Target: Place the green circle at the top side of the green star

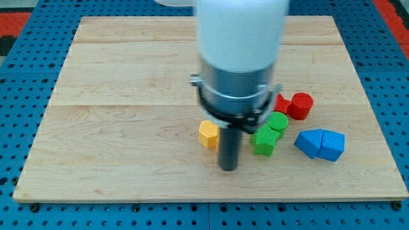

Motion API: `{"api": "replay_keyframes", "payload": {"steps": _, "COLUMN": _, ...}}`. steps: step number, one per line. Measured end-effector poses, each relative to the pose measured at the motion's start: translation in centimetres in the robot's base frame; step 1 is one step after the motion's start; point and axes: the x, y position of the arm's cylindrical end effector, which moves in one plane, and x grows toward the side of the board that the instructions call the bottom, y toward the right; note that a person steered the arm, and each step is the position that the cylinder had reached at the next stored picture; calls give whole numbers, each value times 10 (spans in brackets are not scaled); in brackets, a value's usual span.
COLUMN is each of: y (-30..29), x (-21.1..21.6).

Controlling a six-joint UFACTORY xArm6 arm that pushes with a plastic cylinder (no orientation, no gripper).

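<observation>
The green circle is found right of centre on the wooden surface, at the upper right of the green star and touching it. The star lies just below and to the view's left of the circle.

The rod is seen standing just to the view's left of the green star, and my tip rests on the surface slightly below the star's level, near it but apart from it. The end effector is a plain rod with nothing to open or close, and nothing is held by it. The green circle is partly hidden at its left by the arm's grey collar.

On the rod's other side, a yellow block of roughly hexagonal shape is placed close beside it. Above and to the right of the green circle, a red cylinder is seen, with a second red block beside it, largely hidden, so its shape cannot be told. Towards the view's right, two blue blocks lie touching each other, well clear of the tip.
</observation>
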Motion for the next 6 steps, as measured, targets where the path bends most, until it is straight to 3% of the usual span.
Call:
{"api": "replay_keyframes", "payload": {"steps": 1, "y": 75, "x": 0}}
{"api": "replay_keyframes", "payload": {"steps": 2, "y": 100, "x": -21}}
{"api": "replay_keyframes", "payload": {"steps": 3, "y": 100, "x": -57}}
{"api": "replay_keyframes", "payload": {"steps": 5, "y": 50, "x": -60}}
{"api": "replay_keyframes", "payload": {"steps": 6, "y": 98, "x": -70}}
